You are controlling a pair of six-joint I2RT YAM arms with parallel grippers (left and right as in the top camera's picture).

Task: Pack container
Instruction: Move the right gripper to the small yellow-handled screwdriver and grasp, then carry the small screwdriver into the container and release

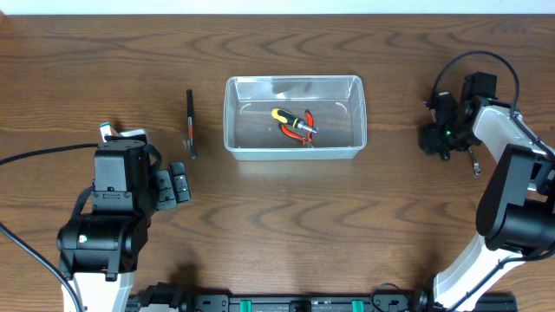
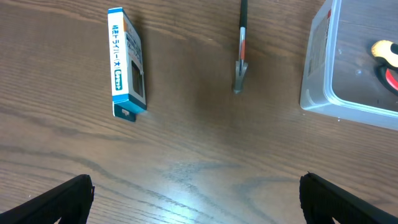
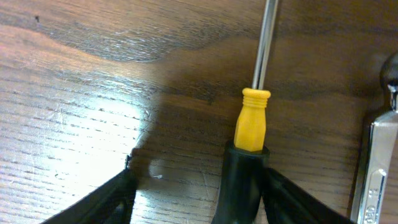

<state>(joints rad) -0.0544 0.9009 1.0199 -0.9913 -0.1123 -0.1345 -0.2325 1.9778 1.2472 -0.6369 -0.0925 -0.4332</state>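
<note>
The clear container point(image 1: 295, 146) stands mid-table and holds a yellow-and-black screwdriver point(image 1: 291, 120) and red-handled pliers point(image 1: 305, 130). Its corner shows in the left wrist view point(image 2: 318, 68). My left gripper point(image 1: 171, 186) is open and empty point(image 2: 196, 199), high over bare table to the container's left. My right gripper point(image 1: 436, 136) is to the container's right. In the right wrist view it is open point(image 3: 199, 186) around a second screwdriver point(image 3: 252, 124) with a yellow-and-black handle lying on the table. The handle touches the right finger and the left finger is apart.
A black-handled tool point(image 1: 190, 124) lies left of the container, also in the left wrist view point(image 2: 241, 46). A small blue-and-white box point(image 2: 127, 62) lies near my left arm point(image 1: 110, 131). A silver wrench point(image 3: 373, 168) lies beside the second screwdriver point(image 1: 474, 163).
</note>
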